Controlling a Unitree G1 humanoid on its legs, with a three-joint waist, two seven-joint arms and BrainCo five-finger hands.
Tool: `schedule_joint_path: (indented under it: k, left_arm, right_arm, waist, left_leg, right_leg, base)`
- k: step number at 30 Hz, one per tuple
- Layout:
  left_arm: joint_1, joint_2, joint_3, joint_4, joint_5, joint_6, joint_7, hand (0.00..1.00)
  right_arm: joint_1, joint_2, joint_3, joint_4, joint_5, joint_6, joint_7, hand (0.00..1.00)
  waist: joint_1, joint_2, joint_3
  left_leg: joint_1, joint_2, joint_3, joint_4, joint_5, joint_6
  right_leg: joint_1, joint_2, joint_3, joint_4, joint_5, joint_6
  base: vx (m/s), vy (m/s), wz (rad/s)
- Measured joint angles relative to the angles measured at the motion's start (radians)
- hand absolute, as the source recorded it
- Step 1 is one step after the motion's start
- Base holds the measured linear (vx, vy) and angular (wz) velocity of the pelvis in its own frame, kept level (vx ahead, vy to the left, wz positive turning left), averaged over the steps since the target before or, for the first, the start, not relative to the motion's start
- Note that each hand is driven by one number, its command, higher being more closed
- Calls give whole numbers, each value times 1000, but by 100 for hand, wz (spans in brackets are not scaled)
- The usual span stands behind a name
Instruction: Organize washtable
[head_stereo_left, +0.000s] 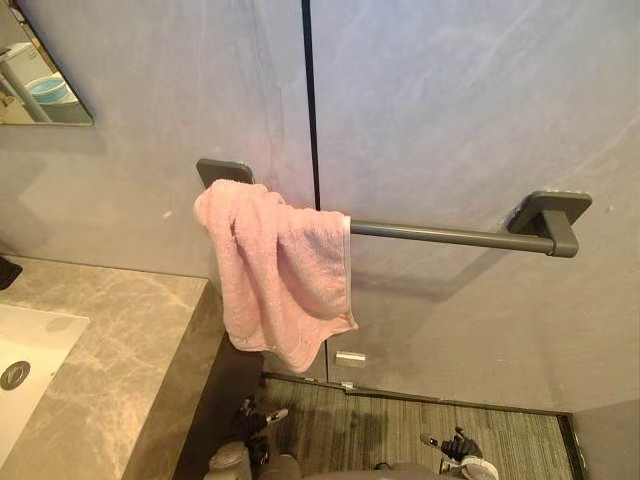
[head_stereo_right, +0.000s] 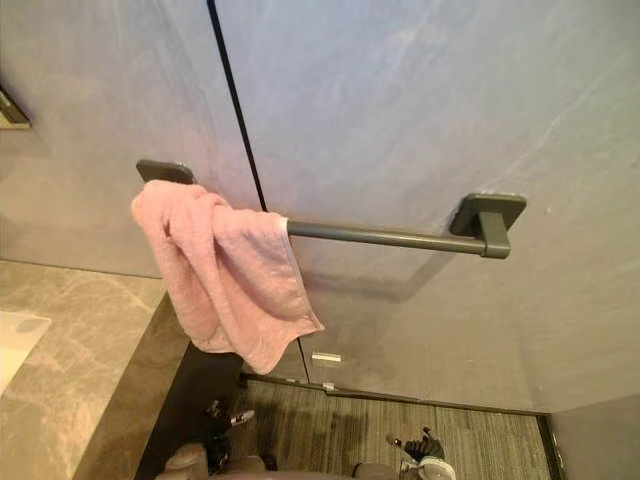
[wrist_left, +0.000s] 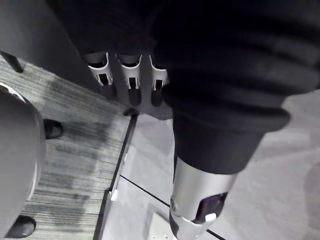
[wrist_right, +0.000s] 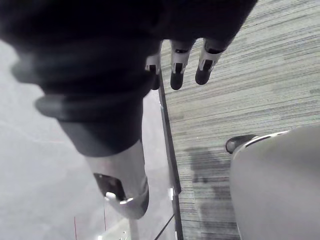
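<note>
Towel (head_stereo_left: 280, 270) hangs bunched at left end of rail (head_stereo_left: 440, 235).

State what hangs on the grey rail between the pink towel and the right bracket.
Nothing: the grey metal rail is bare from the pink cloth towel to the right wall bracket, in both eye views.

Pale pink terry towel (head_stereo_left: 275, 275) on a dark grey matte metal bar (head_stereo_left: 450, 236). Blue-grey wall panels (head_stereo_left: 450, 100) with faint cloudy veining, split by a black vertical seam (head_stereo_left: 308, 90). Grey-brown marbled table (head_stereo_left: 120, 340) with pale veins; white sink (head_stereo_left: 35, 345). Floor (head_stereo_left: 420, 430) grey, finely striped, possibly carpet.
</note>
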Motion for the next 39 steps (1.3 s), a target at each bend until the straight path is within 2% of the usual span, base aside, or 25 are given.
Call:
schedule_joint_path:
  k: [4,10,12,14,15,20,28,35,39]
  left_arm:
    - [9,6,-26,10,0,-1,-1,0]
    - [20,18,-42,-1,-6,-3,0,0]
    - [43,26,-43,-82,-22,-3,2,0]
    - [98,41,-43,-277,-53,-9,3,0]
    - [125,49,-42,-376,-80,-20,3,0]
    - [203,56,-40,-650,-142,-58,1,0]
    - [215,59,-43,-791,-167,-63,-10,0]
    - [212,93,-73,-924,-167,-100,-19,0]
    - [204,111,-74,-964,-169,-104,-19,0]
  right_arm:
    - [-2,-11,-11,16,0,-1,0,0]
    - [10,-40,-2,43,-1,0,0,0]
    - [17,-44,0,42,-1,0,0,0]
    - [29,-58,33,38,-1,0,0,0]
    - [34,-62,36,32,-1,-1,1,0]
    - [46,-69,36,-19,-2,-8,2,0]
    - [38,-72,67,-72,-33,-25,5,0]
    - [58,-72,83,-69,-54,-25,5,0]
    - [64,-83,111,-52,-69,-23,6,0]
  waist:
    - [-1,0,0]
    - [-1,-3,0]
    - [-2,-5,0]
    - [-1,-9,0]
    - [-1,-10,-1]
    - [3,-11,-4]
    - [4,-14,-7]
    - [1,-12,-17]
    - [-2,-8,-29]
  left_leg:
    - [38,-12,-12,-85,47,0]
    - [46,-18,-33,-124,70,5]
    - [50,-25,-48,-144,81,7]
    - [49,-32,-64,-150,84,8]
    - [46,-36,-74,-149,84,8]
    - [37,-48,-104,-149,84,10]
    - [48,-48,-116,-149,83,10]
    - [56,-47,-113,-150,84,11]
    - [59,-47,-110,-151,84,11]
  right_leg:
    - [9,3,-3,-18,12,0]
    - [10,7,-4,-48,40,0]
    - [8,4,-9,-51,40,1]
    - [8,0,-16,-53,40,3]
    - [9,-4,-22,-53,37,7]
    - [11,-13,-38,-53,34,11]
    - [33,-11,-37,-53,34,11]
    - [27,-12,-30,-47,34,10]
    - [27,-11,-25,-50,34,10]
  base:
    - [-48,-16,3]
    - [-73,-6,3]
    - [-58,8,10]
    - [-42,14,11]
    - [-8,10,14]
    - [27,9,13]
    - [17,-8,2]
    - [-60,-8,-2]
    - [-10,-8,-3]
